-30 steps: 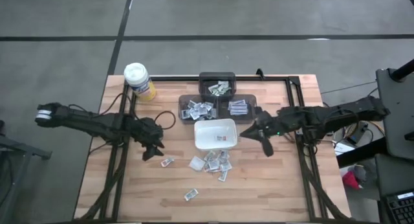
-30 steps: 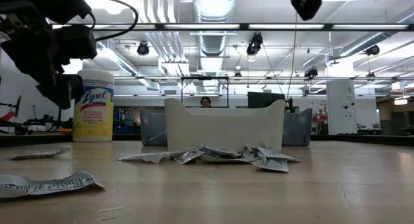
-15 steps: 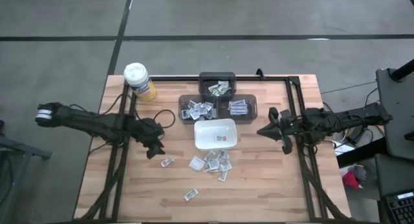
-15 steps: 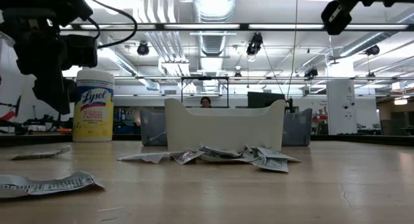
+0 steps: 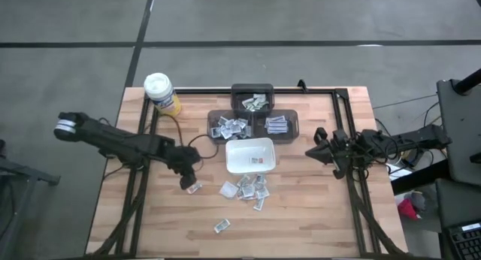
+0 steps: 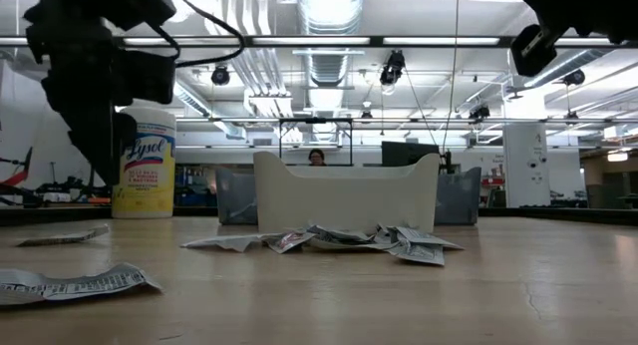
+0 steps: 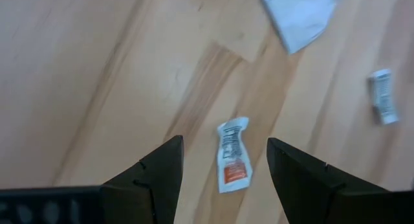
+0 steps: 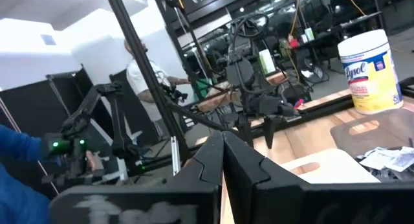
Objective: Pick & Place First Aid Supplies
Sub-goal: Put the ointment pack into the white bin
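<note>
Left gripper point(image 7: 223, 162): fingers spread, one packet point(image 7: 232, 154) seen lying between them on the table point(image 7: 97, 75); right gripper point(image 5: 310, 152): fingers pressed together

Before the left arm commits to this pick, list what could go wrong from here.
1. The left tool hangs open over a flat packet lying flush on the table; its fingers may slide over it and close on nothing.
2. The packet lies askew between the fingers, so a grip might catch only an edge and drop it.
3. The white dish stands close by; a carry toward it could clip its rim or scatter the loose pile of packets.
</note>
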`<state>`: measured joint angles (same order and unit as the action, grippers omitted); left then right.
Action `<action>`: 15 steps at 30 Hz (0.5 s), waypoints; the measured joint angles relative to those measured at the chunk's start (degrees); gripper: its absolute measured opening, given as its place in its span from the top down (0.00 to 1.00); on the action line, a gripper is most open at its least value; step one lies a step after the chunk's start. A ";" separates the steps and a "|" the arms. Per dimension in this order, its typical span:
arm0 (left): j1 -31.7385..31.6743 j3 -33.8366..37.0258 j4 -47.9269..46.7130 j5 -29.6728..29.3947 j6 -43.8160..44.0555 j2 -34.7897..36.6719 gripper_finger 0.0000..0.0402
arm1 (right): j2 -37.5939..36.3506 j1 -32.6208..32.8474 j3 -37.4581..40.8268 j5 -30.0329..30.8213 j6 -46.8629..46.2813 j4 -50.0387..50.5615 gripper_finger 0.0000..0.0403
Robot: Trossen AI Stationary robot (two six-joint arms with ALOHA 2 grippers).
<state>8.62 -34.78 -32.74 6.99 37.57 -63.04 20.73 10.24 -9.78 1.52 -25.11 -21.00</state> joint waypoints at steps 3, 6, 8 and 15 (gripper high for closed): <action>1.17 -3.84 -3.70 -1.52 -0.04 -4.69 0.46 | -0.99 0.00 1.38 0.00 0.55 -1.33 0.98; 2.31 -6.78 -6.31 -1.94 -0.04 -9.43 0.46 | -2.19 0.00 2.86 -0.02 1.56 -2.52 0.98; 2.83 -8.10 -7.39 -2.06 0.07 -12.19 0.46 | -3.16 0.00 3.54 -0.02 1.56 -2.76 0.98; 4.02 -9.98 -7.60 -2.21 3.02 -19.05 0.46 | -4.55 0.00 4.62 0.00 1.57 -2.75 0.98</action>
<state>12.64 -44.77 -40.34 4.78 40.59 -82.09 16.19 10.24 -5.16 1.52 -23.54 -23.75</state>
